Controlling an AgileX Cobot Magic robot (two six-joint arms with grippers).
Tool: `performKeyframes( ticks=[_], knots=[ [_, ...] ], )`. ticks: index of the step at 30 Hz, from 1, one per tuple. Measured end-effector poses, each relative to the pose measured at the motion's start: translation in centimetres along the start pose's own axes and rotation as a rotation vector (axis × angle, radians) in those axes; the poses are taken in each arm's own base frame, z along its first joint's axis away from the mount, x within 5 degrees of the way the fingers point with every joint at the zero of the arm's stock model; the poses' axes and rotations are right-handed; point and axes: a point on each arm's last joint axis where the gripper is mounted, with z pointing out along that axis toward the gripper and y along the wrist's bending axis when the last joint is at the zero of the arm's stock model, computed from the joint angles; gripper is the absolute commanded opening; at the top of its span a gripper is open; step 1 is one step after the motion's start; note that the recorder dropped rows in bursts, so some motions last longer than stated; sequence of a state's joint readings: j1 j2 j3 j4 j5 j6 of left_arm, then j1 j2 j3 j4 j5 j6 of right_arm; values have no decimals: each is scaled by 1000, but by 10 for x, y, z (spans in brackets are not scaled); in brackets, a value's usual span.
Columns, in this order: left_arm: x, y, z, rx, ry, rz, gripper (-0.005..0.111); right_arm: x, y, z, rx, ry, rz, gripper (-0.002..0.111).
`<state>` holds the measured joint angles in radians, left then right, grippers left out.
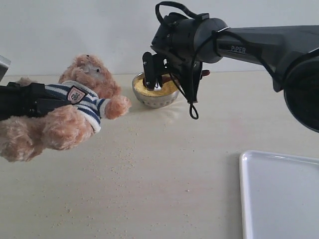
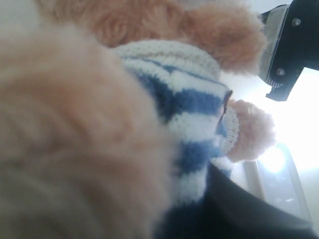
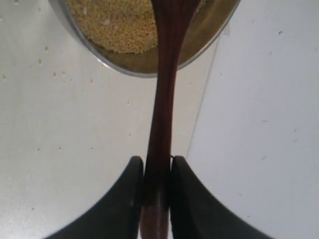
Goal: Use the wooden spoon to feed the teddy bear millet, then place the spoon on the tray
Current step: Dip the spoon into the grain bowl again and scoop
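The teddy bear (image 1: 75, 112) lies tilted at the left, held off the table, with my left gripper (image 1: 35, 99) shut around its striped-shirt torso. In the left wrist view its fur and shirt (image 2: 189, 104) fill the frame, and one dark finger (image 2: 244, 211) shows beside them. The metal bowl of millet (image 1: 155, 90) stands at the back centre. My right gripper (image 3: 157, 162) is shut on the wooden spoon (image 3: 164, 99) by its handle. The spoon's front end reaches over the rim into the millet (image 3: 114, 25). The white tray (image 1: 279, 194) lies at the front right.
Stray yellow grains (image 1: 119, 159) are scattered over the pale table in front of the bear and bowl. A light wall runs close behind the bowl. The right arm's dark body (image 1: 259, 47) stretches in from the right above the table.
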<state>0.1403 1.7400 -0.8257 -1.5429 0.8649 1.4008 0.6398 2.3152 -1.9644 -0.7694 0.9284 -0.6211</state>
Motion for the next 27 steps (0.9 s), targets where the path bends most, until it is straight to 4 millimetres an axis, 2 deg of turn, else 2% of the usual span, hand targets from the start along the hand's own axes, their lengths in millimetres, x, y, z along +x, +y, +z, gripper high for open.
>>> performKeyframes(
  ticks=[10, 18, 27],
  knots=[
    [0, 0, 0, -1, 0, 0, 5, 0, 2, 1, -34, -14, 66, 0],
    [0, 1, 0, -10, -2, 1, 5, 19, -4, 13, -44, 10, 123, 0],
    [0, 2, 0, -20, -3, 1, 5, 14, -1, 14, -61, -38, 107, 0]
  ],
)
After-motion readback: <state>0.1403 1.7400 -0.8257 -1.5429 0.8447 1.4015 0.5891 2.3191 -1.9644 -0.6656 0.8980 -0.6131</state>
